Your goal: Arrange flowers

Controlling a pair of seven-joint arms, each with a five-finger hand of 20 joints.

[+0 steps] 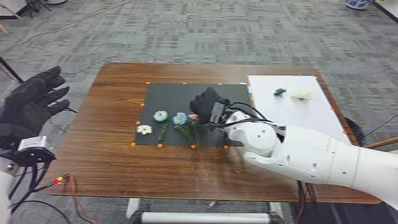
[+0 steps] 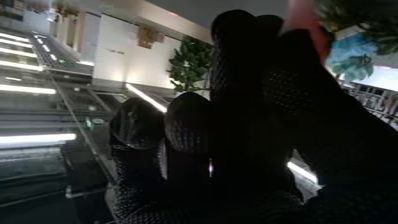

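A: Flower arranging in progress: four blooms gather on a dark mat (image 1: 233, 90) at the centre of the frame, on a brown wooden surface (image 1: 115, 165).

B: Which ones?

A: A white flower (image 1: 145, 129) at lower left of the mat, a pale green flower (image 1: 161, 116) just above it, a blue flower (image 1: 179, 118) beside that, and a pink flower (image 1: 194, 117) close by the right robot hand (image 1: 209, 104).

B: And what is left to do?

A: At upper right, a cream flower (image 1: 301, 94) and a small dark green piece (image 1: 280, 92) lie on a white sheet (image 1: 306, 117), apparently awaiting their turn. The work looks past halfway, though no finished layout is given to judge it by.

B: Does the right robot hand grasp the pink flower?

A: Cannot tell. The black glove covers the spot where they would meet, and in the wrist view a pink blur beside the dark glove settles nothing.

B: The left robot hand (image 1: 34, 102)?

A: Released and empty, fingers spread, at the left edge of the frame.

B: Anything else obscured?

A: Green stems blend into the mat below the blue flower, and any stem of the pink one is hard to trace.
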